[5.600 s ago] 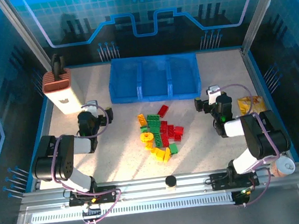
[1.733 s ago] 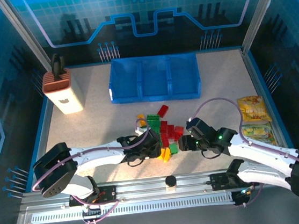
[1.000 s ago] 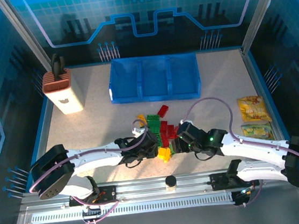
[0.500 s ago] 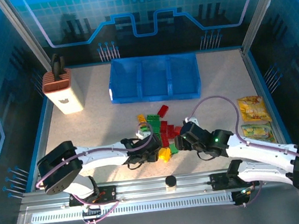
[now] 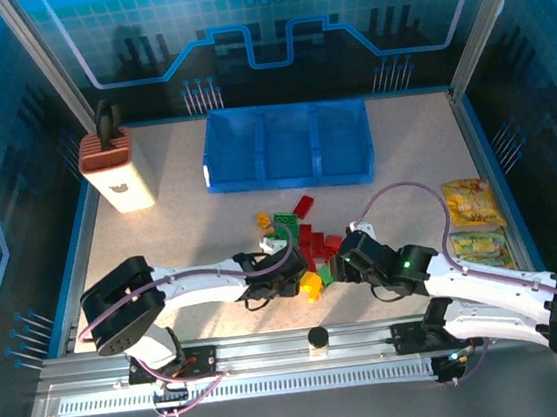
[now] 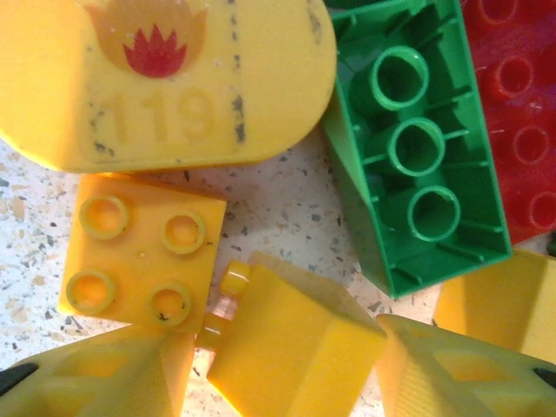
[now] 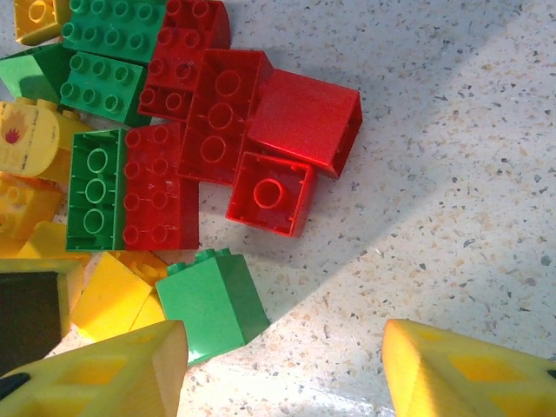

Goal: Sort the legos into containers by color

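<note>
left gripper [image 6: 282, 373] is part open around a yellow brick [image 6: 291, 321] at the near edge of the legos [image 5: 302, 236] heaped on the worktop [image 5: 412, 143]. the blue bin [image 5: 289, 180] lies well beyond, straight across the heap. right gripper [image 7: 282, 369] gapes wide and holds nothing, a green cube [image 7: 211, 304] just off its left finger. three compartments [image 5: 287, 147]; about six red and five green bricks show.

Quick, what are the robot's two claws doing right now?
Left gripper: part open around a yellow lego brick.
Right gripper: open, holding nothing.
</note>
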{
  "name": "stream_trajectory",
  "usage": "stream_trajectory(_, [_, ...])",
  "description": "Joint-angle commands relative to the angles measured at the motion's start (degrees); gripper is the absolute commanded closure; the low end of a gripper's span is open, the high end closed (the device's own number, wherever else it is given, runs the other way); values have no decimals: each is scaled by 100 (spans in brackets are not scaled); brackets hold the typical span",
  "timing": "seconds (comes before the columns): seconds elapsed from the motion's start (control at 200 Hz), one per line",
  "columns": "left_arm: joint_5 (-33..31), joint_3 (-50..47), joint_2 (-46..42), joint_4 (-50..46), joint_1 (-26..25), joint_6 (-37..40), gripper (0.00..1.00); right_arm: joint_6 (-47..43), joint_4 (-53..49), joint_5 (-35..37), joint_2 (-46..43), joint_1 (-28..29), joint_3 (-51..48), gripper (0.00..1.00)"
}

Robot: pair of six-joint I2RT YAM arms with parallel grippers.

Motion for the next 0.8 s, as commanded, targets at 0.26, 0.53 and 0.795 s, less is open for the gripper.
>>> stream_trajectory(0.26, [-210, 18, -163, -174, 38, 195, 64, 132, 154, 153, -54, 2, -68, 39])
stream_trajectory(0.53, [-384, -6, -896, -552, -68, 142, 68, 73, 143, 195, -82, -136, -77, 39])
stream_trajectory(0.795, [-718, 263, -1680, -1038, 35, 407, 68, -61, 278, 25, -30, -324, -112, 39])
